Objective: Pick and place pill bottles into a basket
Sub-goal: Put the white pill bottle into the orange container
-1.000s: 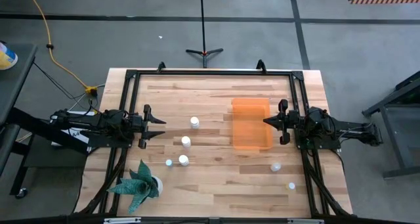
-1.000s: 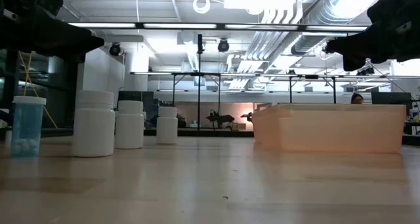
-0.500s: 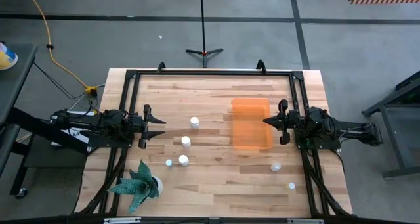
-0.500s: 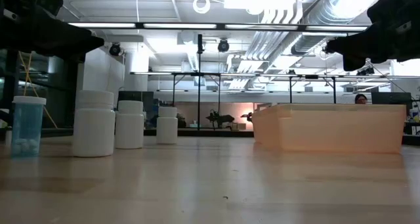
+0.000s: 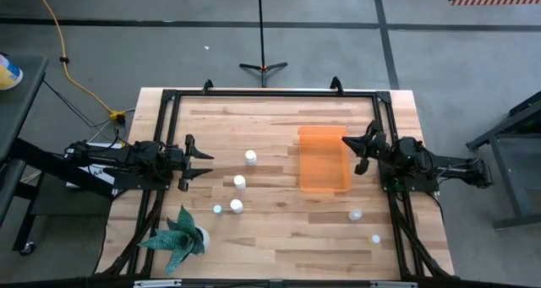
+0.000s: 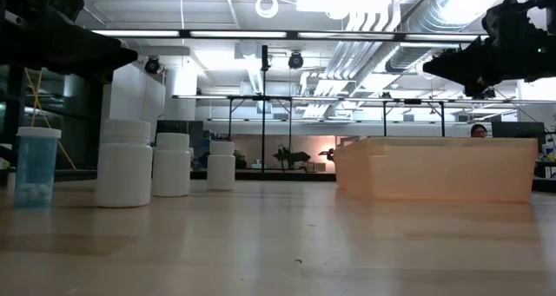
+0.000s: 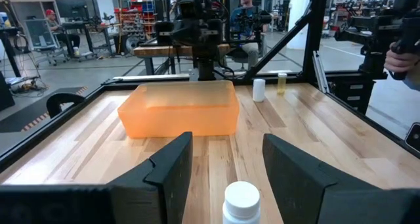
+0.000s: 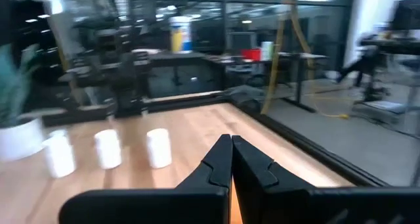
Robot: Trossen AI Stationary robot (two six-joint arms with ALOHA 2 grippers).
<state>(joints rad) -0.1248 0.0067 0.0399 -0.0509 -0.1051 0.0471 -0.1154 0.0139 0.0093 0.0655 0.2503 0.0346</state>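
Observation:
Three white pill bottles [image 5: 251, 156], [image 5: 240, 182], [image 5: 237, 206] stand on their bases left of centre, and also show in the low view [image 6: 124, 163]. Two more bottles [image 5: 355, 214], [image 5: 375, 238] stand near the right front. The orange basket [image 5: 324, 159] rests flat on the table right of centre. My left gripper [image 5: 203, 162] is open and empty at the left edge, with one bottle [image 7: 241, 201] just ahead of its fingers. My right gripper [image 5: 345, 142] is shut and empty, raised over the basket's far right rim.
A small clear blue-tinted vial [image 5: 217, 209] stands beside the near bottle. A green potted plant [image 5: 177, 233] sits at the front left. A black frame [image 5: 270, 92] runs round the table. Bare wood lies between the bottles and the basket.
My right gripper has swung toward the table's far edge and turned, so its shut fingers now point slanting far-left over the basket's far right rim. Bottles, basket and left arm have stayed where they were.

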